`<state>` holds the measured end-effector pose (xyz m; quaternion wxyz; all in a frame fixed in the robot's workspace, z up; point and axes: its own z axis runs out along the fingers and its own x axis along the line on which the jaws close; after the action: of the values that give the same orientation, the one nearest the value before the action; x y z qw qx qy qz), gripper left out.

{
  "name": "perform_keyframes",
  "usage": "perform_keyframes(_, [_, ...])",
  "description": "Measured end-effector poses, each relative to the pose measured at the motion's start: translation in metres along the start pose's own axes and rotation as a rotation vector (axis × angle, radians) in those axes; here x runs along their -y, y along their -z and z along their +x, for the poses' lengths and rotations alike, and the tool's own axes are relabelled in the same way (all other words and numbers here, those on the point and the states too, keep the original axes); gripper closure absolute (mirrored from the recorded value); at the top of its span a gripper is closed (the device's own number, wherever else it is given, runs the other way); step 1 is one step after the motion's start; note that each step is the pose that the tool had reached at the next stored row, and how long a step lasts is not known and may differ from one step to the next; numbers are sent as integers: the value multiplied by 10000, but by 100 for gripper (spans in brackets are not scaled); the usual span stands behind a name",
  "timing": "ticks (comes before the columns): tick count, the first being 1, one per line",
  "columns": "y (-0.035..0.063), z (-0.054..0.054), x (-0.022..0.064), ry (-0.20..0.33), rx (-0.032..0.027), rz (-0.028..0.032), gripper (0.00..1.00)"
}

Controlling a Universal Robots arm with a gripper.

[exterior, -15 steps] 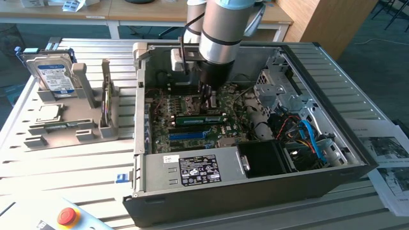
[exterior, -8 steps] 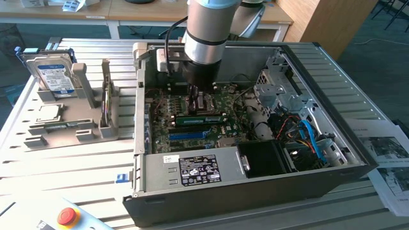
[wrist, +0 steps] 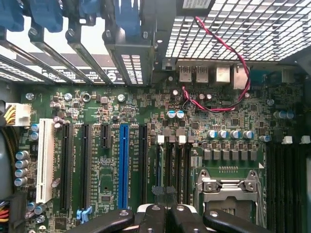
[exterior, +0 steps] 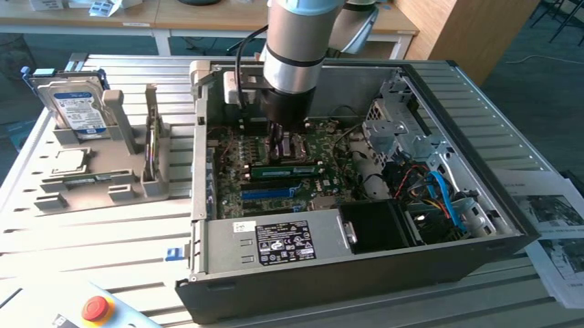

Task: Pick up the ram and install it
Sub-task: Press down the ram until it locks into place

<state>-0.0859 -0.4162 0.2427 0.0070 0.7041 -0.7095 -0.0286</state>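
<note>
Ram (exterior: 284, 171) is seen as a long green stick with dark chips, lying across the motherboard (exterior: 273, 195) inside the open PC case (exterior: 456, 249), just below the gripper (exterior: 281, 140). Jaws are clenched, nothing seen held. Fingertips are partly hidden by the case clutter.

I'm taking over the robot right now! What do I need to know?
Gripper: shut, low inside the open black computer case, over the green motherboard.
Ram: the long thin green ram stick lies across the motherboard slots, right beside the gripper, not in the grey holder.
Done: ram brought into the case.
Left: I can't tell whether it is pressed fully into its slot, or whether the gripper touches it.
</note>
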Motion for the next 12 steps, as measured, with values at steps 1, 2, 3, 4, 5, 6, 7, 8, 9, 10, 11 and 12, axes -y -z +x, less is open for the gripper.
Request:
perform_keyframes(1, [-5, 0, 0, 0, 0, 0, 90])
perform_keyframes(2, [-4, 0, 0, 0, -1, 0, 90])
perform_keyframes(3, [-4, 0, 0, 0, -1, 0, 90])
perform_keyframes(4, [-4, 0, 0, 0, -1, 0, 90])
perform_keyframes(5, [-5, 0, 4, 1, 0, 0, 90])
perform_keyframes(6, [-4, 0, 16, 1, 0, 0, 90])
perform_keyframes(7, [-4, -1, 30, 0, 2, 1, 90])
perform_keyframes(8, [-3, 0, 41, 0, 0, 1, 90])
perform_keyframes(9, [-3, 0, 42, 0, 0, 0, 90])
perform_keyframes(10, [-3, 0, 42, 0, 1, 0, 90])
perform_keyframes(11, [-3, 0, 42, 0, 1, 0, 90])
perform_keyframes(12, [-7, -1, 43, 0, 2, 0, 90])
